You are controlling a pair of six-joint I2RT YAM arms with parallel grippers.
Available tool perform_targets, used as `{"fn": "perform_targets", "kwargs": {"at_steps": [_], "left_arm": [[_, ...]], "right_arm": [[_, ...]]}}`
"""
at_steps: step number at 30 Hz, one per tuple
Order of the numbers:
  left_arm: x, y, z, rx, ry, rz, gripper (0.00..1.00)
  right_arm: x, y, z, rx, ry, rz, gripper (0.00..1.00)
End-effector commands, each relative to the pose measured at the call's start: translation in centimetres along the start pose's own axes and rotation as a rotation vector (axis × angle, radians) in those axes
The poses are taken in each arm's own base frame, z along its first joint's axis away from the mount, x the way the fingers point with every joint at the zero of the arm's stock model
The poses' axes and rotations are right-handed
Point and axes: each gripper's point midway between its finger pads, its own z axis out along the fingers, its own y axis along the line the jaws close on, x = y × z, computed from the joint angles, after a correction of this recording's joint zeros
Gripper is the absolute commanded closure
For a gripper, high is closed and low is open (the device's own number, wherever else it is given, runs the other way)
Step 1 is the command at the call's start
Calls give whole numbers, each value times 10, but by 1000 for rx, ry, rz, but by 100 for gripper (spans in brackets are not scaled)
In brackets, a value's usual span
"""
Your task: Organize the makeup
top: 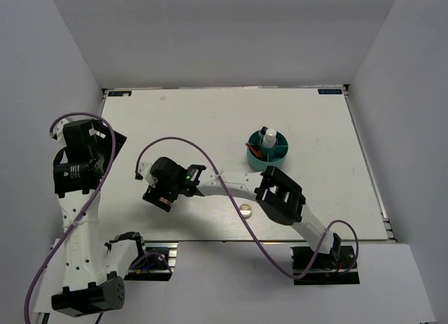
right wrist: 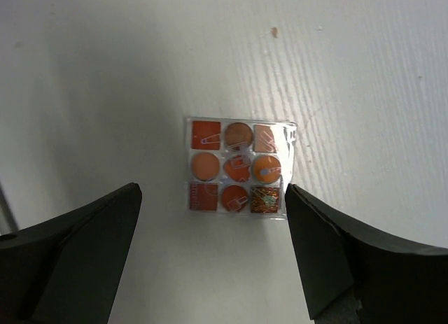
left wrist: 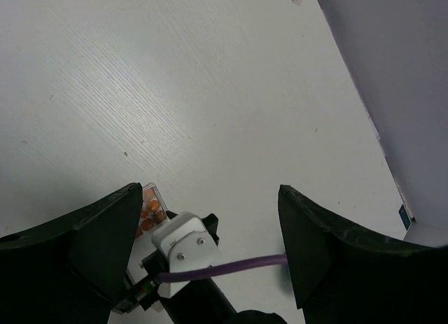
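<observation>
While the right fingers point(right wrist: 84, 254) hang spread wide over the surface point(right wrist: 105, 72), the square palette point(right wrist: 238, 166) lies flat between them, not gripped. Left fingers point(left wrist: 84, 247) are likewise released, holding nothing. Round compact point(top: 246, 210) lies on the surface at about 7 o'clock from the teal cup point(top: 280, 156), which holds the bottle point(top: 269, 137) and thin sticks point(top: 260, 152).

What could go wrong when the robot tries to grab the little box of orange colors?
The palette lies flat, so the open right hand might slide over it. It sits closer to one finger, so closing could shove it. The round compact by the arm could get knocked.
</observation>
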Motion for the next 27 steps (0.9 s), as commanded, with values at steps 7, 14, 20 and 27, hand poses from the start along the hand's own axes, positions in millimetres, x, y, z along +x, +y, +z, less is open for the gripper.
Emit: {"fn": "perform_targets", "kwargs": {"at_steps": [7, 14, 20, 27], "left_arm": [[-1, -6, -20, 63, -14, 1, 9], [1, -7, -20, 69, -8, 14, 8], [4, -6, -18, 72, 6, 16, 8], [5, -6, -17, 69, 12, 22, 8]], "right_arm": [[-14, -33, 20, 210, -37, -39, 11], [-9, -35, 31, 201, -28, -54, 11], [2, -33, 39, 165, -4, -51, 11], [16, -15, 44, 49, 39, 0, 11]]}}
